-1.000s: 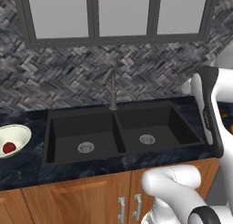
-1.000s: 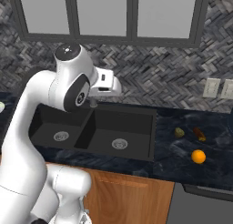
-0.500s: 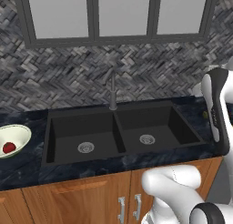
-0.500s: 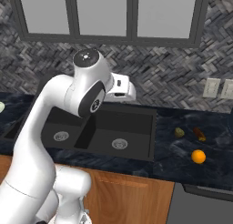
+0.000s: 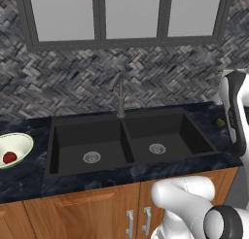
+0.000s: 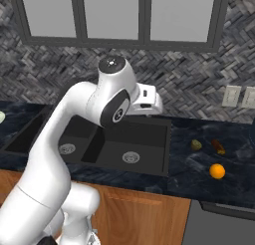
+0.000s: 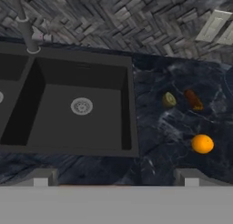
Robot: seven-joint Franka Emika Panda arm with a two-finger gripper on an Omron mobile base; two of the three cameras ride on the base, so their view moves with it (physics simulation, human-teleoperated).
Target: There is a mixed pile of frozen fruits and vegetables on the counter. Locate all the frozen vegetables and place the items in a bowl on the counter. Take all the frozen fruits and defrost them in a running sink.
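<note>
Arm swung right, away from bowl where red item is already dropped. Claw wide open, nothing held. Ahead right of claw: orange ball, brown oblong, olive lump on counter. Next pickup expected.

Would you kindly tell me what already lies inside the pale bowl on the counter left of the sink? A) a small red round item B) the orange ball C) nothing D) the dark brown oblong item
A: the left base view shows a small red round item lying in the bowl, while the orange ball and dark brown oblong item sit on the counter right of the sink.
</note>
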